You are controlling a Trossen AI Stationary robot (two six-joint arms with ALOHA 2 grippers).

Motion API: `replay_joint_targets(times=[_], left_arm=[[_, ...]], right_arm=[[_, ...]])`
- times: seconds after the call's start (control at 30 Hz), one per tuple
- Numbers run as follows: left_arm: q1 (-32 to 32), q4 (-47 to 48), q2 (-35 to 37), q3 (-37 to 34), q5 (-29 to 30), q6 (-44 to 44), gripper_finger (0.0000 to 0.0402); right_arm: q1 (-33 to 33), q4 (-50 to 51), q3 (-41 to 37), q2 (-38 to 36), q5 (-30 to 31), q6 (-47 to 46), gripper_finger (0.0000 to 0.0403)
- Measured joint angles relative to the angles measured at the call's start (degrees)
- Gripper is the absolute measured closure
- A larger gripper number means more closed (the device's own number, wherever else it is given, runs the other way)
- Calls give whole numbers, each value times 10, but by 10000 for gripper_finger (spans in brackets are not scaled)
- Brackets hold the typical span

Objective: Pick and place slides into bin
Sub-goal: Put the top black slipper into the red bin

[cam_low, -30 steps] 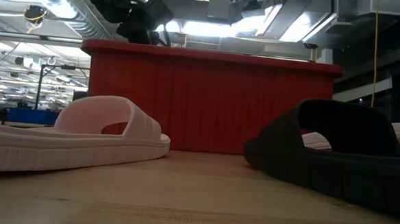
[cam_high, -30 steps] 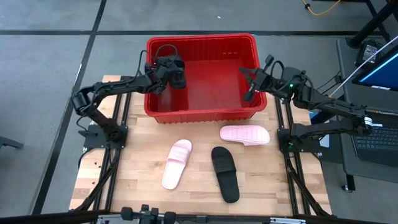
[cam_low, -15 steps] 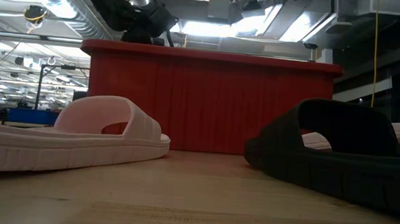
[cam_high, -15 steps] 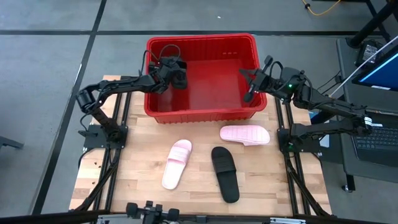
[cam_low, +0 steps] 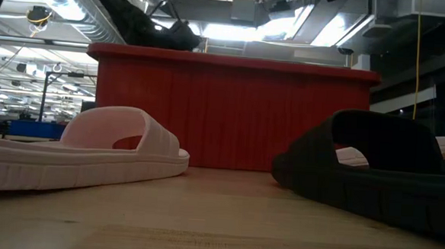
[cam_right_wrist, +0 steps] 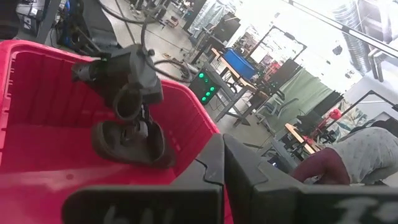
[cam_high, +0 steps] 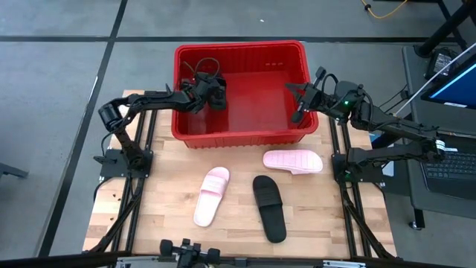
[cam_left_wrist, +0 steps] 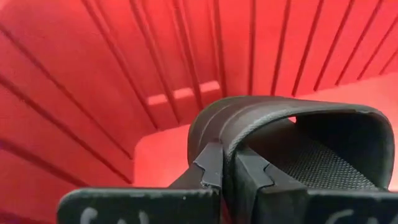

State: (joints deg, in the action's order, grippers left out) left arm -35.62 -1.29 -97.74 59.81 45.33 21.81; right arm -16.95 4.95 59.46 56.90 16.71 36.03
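The left gripper [cam_left_wrist: 227, 171] was inside the bin [cam_high: 242, 50], jaws clamped on the strap edge of a black slide [cam_right_wrist: 127, 142] held low over the bin floor, so the placing step was in hand. The right gripper [cam_high: 298, 113] waited closed and empty at the bin's right rim. The next move would call for opening the left jaws, then fetching the two pink slides [cam_high: 212, 195] or second black slide [cam_high: 268, 208] from the table [cam_high: 163, 201]

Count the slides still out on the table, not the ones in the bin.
3: a pink slide at front left, a black slide beside it, a second pink slide near the bin. None seems hidden.
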Motion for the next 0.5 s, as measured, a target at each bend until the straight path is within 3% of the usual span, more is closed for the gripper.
replay_joint_targets(times=[0.5], left_arm=[[0, -38, -46, 0, -29, -50, 395]], right_arm=[[0, 7, 0, 0, 0, 0, 397]])
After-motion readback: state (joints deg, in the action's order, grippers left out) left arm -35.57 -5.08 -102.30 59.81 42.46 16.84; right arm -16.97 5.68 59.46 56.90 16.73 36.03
